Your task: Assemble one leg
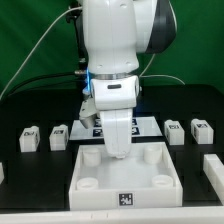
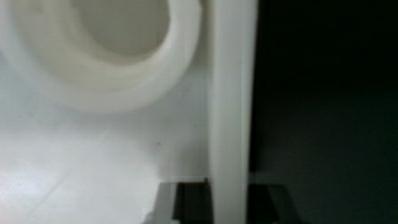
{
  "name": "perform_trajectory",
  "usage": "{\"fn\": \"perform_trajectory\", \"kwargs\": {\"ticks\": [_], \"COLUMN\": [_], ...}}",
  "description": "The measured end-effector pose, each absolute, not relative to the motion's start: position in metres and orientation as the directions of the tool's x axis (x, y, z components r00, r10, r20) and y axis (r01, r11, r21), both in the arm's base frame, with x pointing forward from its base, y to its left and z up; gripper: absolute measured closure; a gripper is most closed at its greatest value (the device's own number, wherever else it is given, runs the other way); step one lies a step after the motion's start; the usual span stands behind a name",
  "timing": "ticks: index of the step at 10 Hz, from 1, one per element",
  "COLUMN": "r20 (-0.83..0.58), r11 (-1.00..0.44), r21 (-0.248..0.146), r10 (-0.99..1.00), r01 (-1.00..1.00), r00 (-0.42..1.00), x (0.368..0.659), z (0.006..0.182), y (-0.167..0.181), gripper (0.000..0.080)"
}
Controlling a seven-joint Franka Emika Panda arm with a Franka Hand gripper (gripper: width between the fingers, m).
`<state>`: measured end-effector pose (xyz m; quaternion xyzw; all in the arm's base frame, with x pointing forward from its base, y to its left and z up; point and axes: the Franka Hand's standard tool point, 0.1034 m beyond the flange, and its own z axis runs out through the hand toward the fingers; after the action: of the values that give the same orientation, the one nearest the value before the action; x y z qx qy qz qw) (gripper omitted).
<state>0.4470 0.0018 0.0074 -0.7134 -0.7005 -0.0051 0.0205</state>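
Four small white legs with tags stand on the black table: two on the exterior view's left [image 1: 28,139] [image 1: 59,137] and two on its right [image 1: 175,131] [image 1: 201,130]. None is held. My gripper [image 1: 118,150] is down at the far edge of the large white square top [image 1: 130,182]. In the wrist view the dark fingers [image 2: 189,202] stand on either side of the top's thin side wall [image 2: 230,110], and the gripper [image 2: 230,197] looks shut on that wall. A round corner socket [image 2: 107,40] shows beside it.
The marker board [image 1: 95,126] lies behind the top, partly hidden by the arm. Another white part [image 1: 214,166] lies at the exterior view's right edge. A green backdrop stands behind the table.
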Motion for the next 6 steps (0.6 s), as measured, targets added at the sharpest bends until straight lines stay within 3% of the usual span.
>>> {"fn": "perform_trajectory", "kwargs": {"ticks": [3, 6], "r20": [0.037, 0.064], "r11": [0.002, 0.013], "r21": [-0.014, 0.013], "r10": [0.999, 0.998], "r01": [1.0, 1.0], "r00": [-0.002, -0.013], "x": [0.452, 0.478], "z": [0.008, 0.007], "y": [0.0, 0.034], "gripper": [0.0744, 0.0744]}}
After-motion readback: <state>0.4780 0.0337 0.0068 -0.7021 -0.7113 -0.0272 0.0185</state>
